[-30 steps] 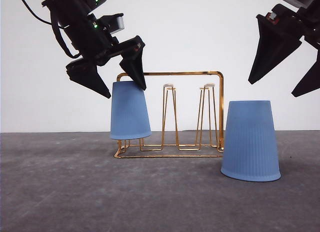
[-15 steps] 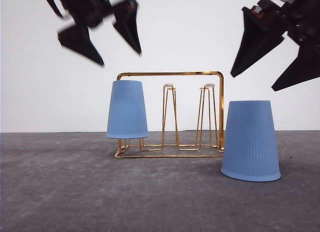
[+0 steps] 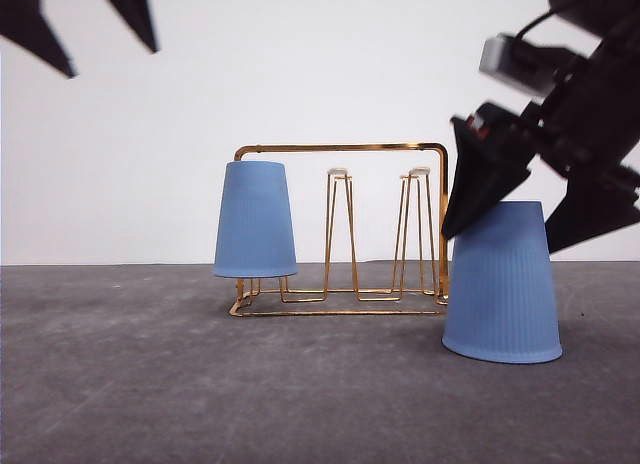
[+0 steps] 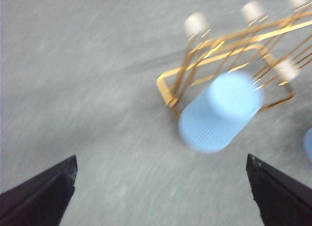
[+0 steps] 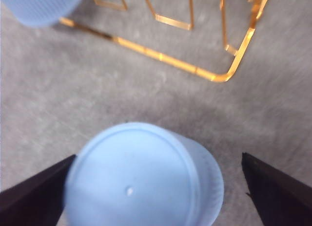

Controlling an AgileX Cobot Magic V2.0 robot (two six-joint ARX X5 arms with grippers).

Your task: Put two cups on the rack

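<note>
One light-blue cup (image 3: 255,219) hangs upside down on the left prong of the gold wire rack (image 3: 340,148). My left gripper (image 3: 111,64) is open and empty, high above and to the left of that cup. From the left wrist, the racked cup (image 4: 219,111) and the rack (image 4: 229,46) lie well below my open left gripper (image 4: 161,160). The second cup (image 3: 500,284) stands upside down on the table to the right of the rack. My right gripper (image 3: 497,244) is open, with its fingers on either side of this cup's upper part. In the right wrist view this cup (image 5: 134,187) sits between the open fingers of my right gripper (image 5: 158,157).
The grey table (image 3: 200,384) stretches in front of the rack, against a white back wall. Two free prongs with pale tips (image 3: 337,171) stand in the middle and right of the rack. The rack's base corner (image 5: 229,75) lies just behind the second cup.
My left gripper has risen up and to the left, away from the cup left on the rack. My right gripper has come down and now straddles the top of the second cup.
</note>
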